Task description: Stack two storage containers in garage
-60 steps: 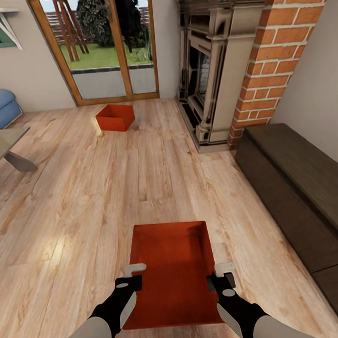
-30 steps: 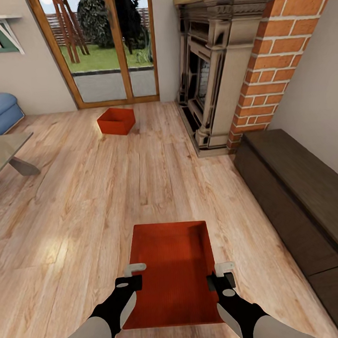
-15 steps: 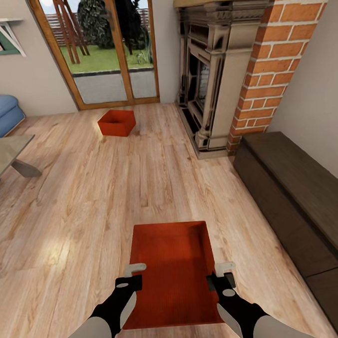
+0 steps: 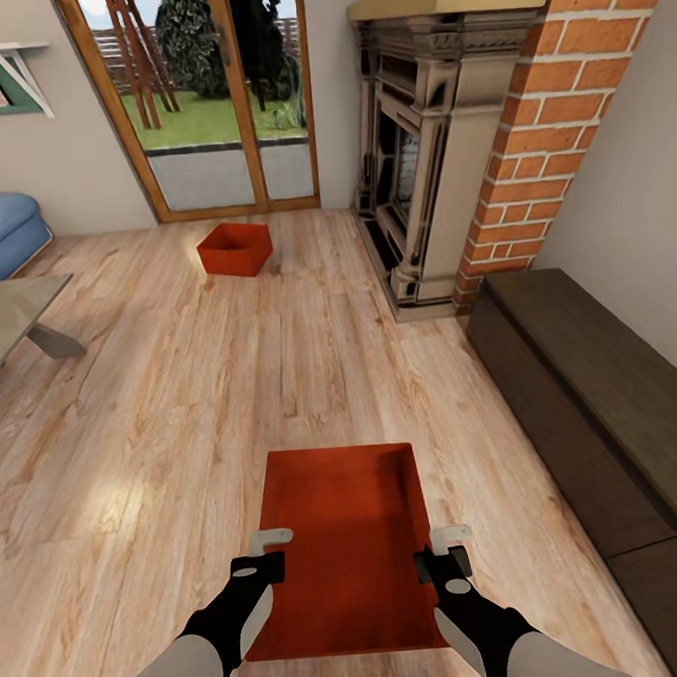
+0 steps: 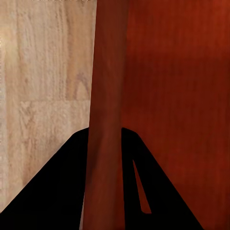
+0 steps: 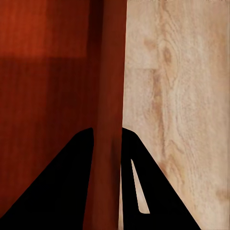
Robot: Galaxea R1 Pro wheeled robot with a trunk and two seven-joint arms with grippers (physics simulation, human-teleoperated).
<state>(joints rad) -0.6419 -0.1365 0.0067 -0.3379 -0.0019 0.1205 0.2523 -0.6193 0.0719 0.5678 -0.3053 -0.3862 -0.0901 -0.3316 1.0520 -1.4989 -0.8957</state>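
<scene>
We hold one storage container (image 4: 346, 538) near us above the wood floor (image 4: 182, 408): left gripper (image 4: 263, 545) and right gripper (image 4: 443, 544) each pinch a side wall. Second container (image 4: 235, 249) sits far left. Risk: thin wall pinches slipping during transit.

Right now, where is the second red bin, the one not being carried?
In the head view the second bin sits on the wood floor at upper left of centre, before the glass doors, left of the fireplace.

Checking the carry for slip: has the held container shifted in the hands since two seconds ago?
No. The held container keeps its place between the left hand and right hand; only the camera backs away from the fireplace.
</scene>
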